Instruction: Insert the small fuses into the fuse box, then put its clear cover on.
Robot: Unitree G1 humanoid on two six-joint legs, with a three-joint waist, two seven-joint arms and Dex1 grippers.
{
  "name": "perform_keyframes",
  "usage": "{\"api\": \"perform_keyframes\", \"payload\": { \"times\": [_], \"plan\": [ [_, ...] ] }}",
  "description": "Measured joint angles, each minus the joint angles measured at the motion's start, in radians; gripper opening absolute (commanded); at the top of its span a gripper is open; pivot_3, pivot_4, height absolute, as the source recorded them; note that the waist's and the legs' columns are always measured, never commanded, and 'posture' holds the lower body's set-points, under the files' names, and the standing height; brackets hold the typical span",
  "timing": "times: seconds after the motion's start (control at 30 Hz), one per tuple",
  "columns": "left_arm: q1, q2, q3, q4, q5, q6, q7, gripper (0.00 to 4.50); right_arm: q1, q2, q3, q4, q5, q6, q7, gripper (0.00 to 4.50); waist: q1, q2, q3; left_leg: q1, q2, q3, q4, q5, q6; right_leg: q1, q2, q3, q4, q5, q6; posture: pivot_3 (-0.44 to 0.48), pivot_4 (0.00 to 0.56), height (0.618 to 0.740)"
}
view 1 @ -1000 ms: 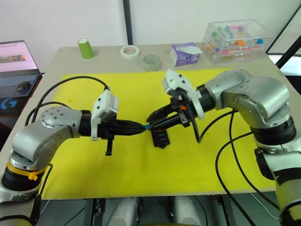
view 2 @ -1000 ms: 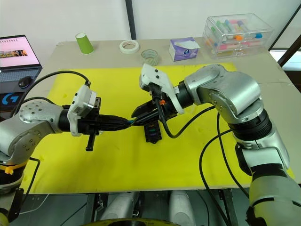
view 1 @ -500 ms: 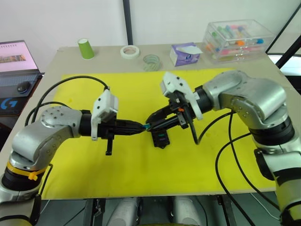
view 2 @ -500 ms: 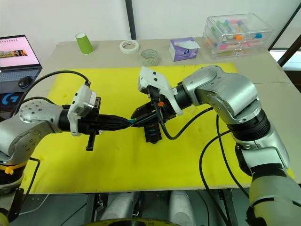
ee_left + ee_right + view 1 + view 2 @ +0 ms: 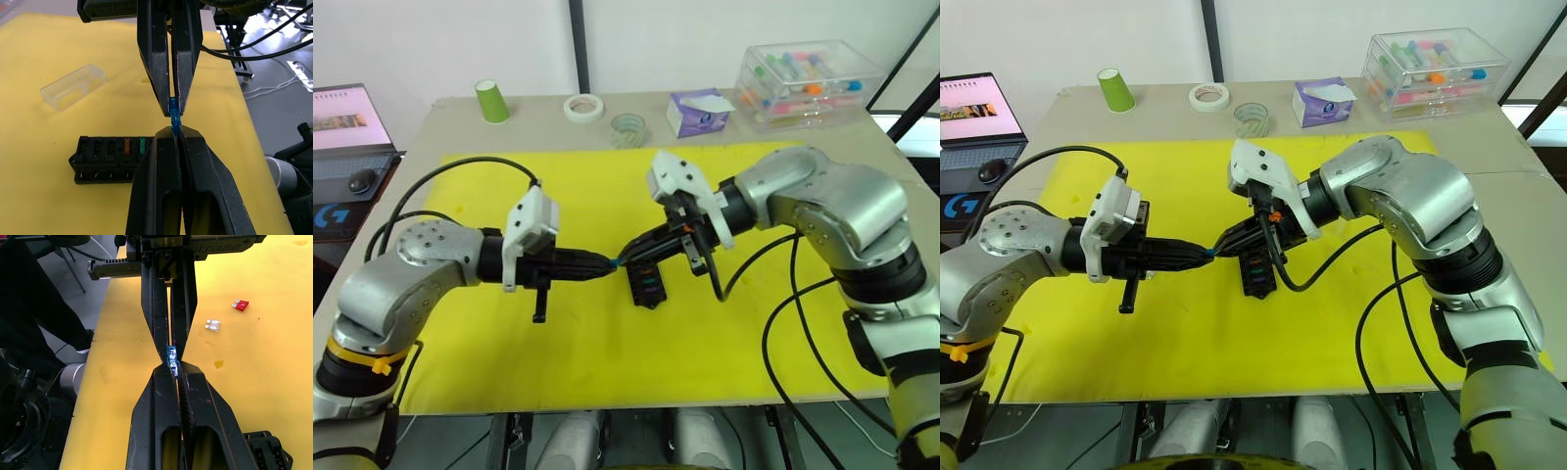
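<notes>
The right gripper (image 5: 636,257) has edged down; both grippers pinch the blue fuse (image 5: 173,111), which may drop if either releases early

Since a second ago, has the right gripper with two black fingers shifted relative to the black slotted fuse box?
Yes, slightly: the right gripper came down a little, closing on the blue fuse.
</notes>
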Motion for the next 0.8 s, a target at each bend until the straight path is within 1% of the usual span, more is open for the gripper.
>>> {"api": "perform_keyframes", "payload": {
  "times": [0.1, 0.2, 0.27, 0.33, 0.47, 0.57, 0.67, 0.8],
  "plan": [
    [0.000, 0.002, -0.001, 0.000, 0.000, 0.002, 0.002, 0.00, 0.000, 0.000, 0.002, 0.000, -0.004, -0.006, 0.000, 0.01, 0.000, 0.000, 0.000, 0.000, 0.000, 0.000, 0.000, 0.000, 0.000, 0.000, 0.000, 0.000, 0.000, 0.000, 0.000, 0.000, 0.150, 0.740],
    [-0.006, 0.040, -0.031, -0.001, 0.022, 0.034, 0.010, 0.62, 0.000, 0.000, 0.028, 0.001, -0.019, -0.026, 0.005, 0.00, -0.001, 0.000, 0.000, 0.000, 0.000, 0.000, 0.000, 0.000, 0.000, 0.000, 0.000, 0.000, 0.000, 0.000, 0.000, 0.000, 0.150, 0.740],
    [0.011, 0.072, -0.072, 0.024, 0.090, 0.032, 0.017, 1.28, 0.000, -0.014, 0.040, 0.003, -0.057, -0.080, 0.018, 0.00, -0.001, 0.000, 0.000, 0.000, 0.000, 0.000, 0.000, 0.000, 0.000, 0.000, 0.000, 0.000, 0.000, 0.000, 0.000, 0.000, 0.150, 0.740],
    [0.030, 0.069, -0.102, 0.052, 0.137, 0.009, 0.024, 2.01, 0.001, -0.036, 0.076, 0.024, -0.120, -0.156, 0.033, 0.00, 0.001, 0.000, 0.000, 0.000, 0.000, 0.000, 0.000, 0.000, 0.000, 0.000, 0.000, 0.000, 0.000, 0.000, 0.000, 0.000, 0.150, 0.740],
    [0.032, 0.008, -0.148, 0.104, 0.201, -0.052, 0.039, 3.38, 0.025, -0.044, 0.156, 0.090, -0.260, -0.324, 0.063, 0.00, 0.001, 0.000, 0.000, 0.000, 0.000, 0.000, 0.000, 0.000, 0.000, 0.000, 0.000, -0.001, 0.000, 0.000, 0.000, 0.000, 0.150, 0.740],
    [0.040, -0.032, -0.196, 0.143, 0.268, -0.113, 0.049, 4.48, 0.040, -0.038, 0.189, 0.156, -0.333, -0.403, 0.080, 0.00, -0.001, 0.000, 0.000, 0.000, 0.000, 0.001, 0.000, 0.000, 0.000, -0.001, 0.000, -0.001, 0.000, 0.000, 0.000, 0.000, 0.150, 0.740],
    [0.039, -0.072, -0.214, 0.175, 0.310, -0.156, 0.059, 4.48, 0.040, -0.034, 0.196, 0.204, -0.386, -0.449, 0.097, 0.00, -0.001, 0.000, 0.000, 0.000, 0.000, 0.001, 0.000, 0.000, 0.000, -0.001, 0.000, -0.001, 0.000, 0.000, 0.000, 0.000, 0.150, 0.740],
    [0.034, -0.092, -0.225, 0.212, 0.355, -0.190, 0.064, 4.48, 0.040, -0.020, 0.201, 0.256, -0.433, -0.484, 0.119, 0.00, -0.001, 0.000, 0.000, 0.000, 0.000, 0.000, 0.000, 0.000, 0.000, -0.001, 0.000, -0.001, 0.000, 0.000, 0.000, 0.000, 0.150, 0.740]
  ]
}}
